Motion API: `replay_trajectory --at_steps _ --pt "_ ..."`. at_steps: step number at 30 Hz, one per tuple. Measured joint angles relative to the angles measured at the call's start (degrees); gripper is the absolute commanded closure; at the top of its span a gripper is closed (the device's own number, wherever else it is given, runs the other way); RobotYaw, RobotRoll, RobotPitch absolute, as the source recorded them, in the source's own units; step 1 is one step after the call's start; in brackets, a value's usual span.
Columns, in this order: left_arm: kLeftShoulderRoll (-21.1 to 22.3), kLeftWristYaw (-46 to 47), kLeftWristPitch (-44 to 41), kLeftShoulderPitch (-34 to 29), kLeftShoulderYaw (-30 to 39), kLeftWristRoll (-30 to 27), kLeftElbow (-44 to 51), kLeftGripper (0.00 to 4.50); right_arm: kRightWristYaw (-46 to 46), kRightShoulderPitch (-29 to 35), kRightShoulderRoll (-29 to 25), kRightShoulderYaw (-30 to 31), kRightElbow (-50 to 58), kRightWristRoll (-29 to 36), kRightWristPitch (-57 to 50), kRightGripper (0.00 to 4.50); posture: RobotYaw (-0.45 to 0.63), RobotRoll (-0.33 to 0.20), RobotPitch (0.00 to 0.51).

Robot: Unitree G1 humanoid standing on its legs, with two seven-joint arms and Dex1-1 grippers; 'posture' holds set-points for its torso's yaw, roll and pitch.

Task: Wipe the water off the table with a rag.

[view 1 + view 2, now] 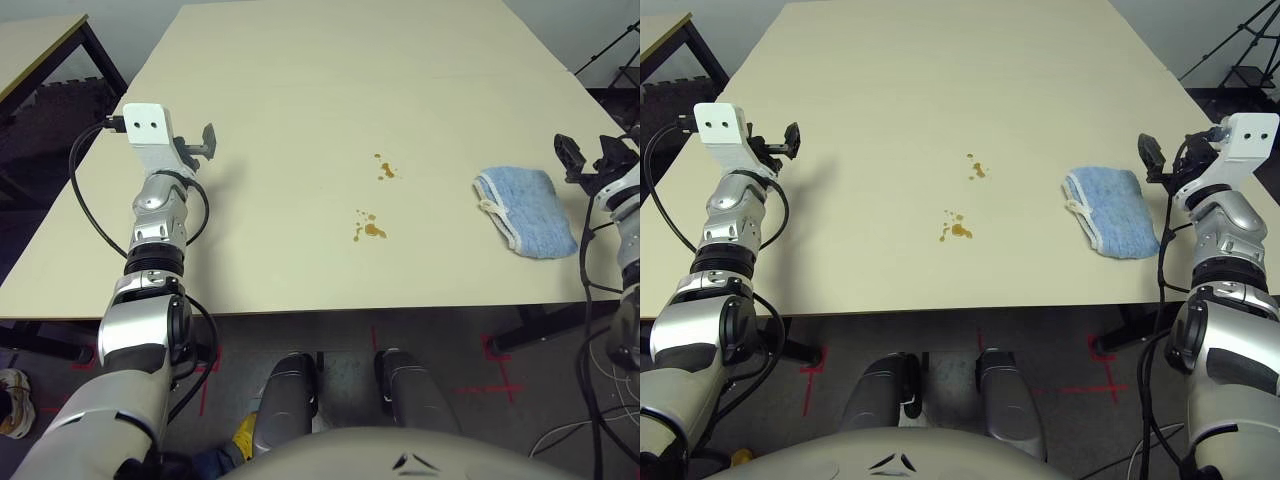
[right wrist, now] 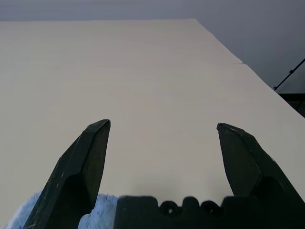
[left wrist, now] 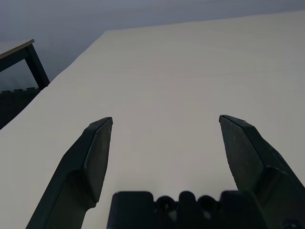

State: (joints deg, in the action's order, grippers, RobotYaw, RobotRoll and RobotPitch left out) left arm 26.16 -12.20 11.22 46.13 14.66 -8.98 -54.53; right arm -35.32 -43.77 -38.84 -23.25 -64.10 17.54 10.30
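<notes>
Two little clusters of brown water point(image 1: 370, 229) sit mid-table, one just beyond the other, and the blue rag point(image 1: 527, 210) lies folded flat to their right near the table's point(image 1: 300, 90) right edge. Right gripper point(image 1: 1165, 157) hovers just beside the rag, fingers spread wide, holding nothing. Over on the left side the left gripper point(image 1: 203, 146) hangs above bare tabletop, wide open too and empty.

Side table point(image 1: 40, 45): pale top, dark rim — far left corner
Tripod point(image 1: 1240, 55): black legs — far right
Floor marks point(image 1: 495, 385): red tape crosses
</notes>
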Motion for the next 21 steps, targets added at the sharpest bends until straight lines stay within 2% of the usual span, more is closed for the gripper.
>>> replay_trajectory --at_steps 12,17,21 --pt "0.0 -0.6 0.0 0.0 -0.1 0.0 0.0 0.0 0.0 -0.4 0.3 0.2 0.0 -0.1 0.0 0.04 -0.09 0.0 0.135" --pt "0.3 -4.1 -0.5 0.0 0.0 -0.5 0.2 0.0 0.0 -0.5 0.8 0.3 0.0 -0.5 0.0 0.04 -0.08 0.0 0.121" --pt "1.5 -9.4 -1.5 0.0 0.1 -1.9 2.2 0.0 0.4 -0.5 1.9 0.5 0.0 -0.7 -0.3 0.04 -0.08 0.0 0.13"
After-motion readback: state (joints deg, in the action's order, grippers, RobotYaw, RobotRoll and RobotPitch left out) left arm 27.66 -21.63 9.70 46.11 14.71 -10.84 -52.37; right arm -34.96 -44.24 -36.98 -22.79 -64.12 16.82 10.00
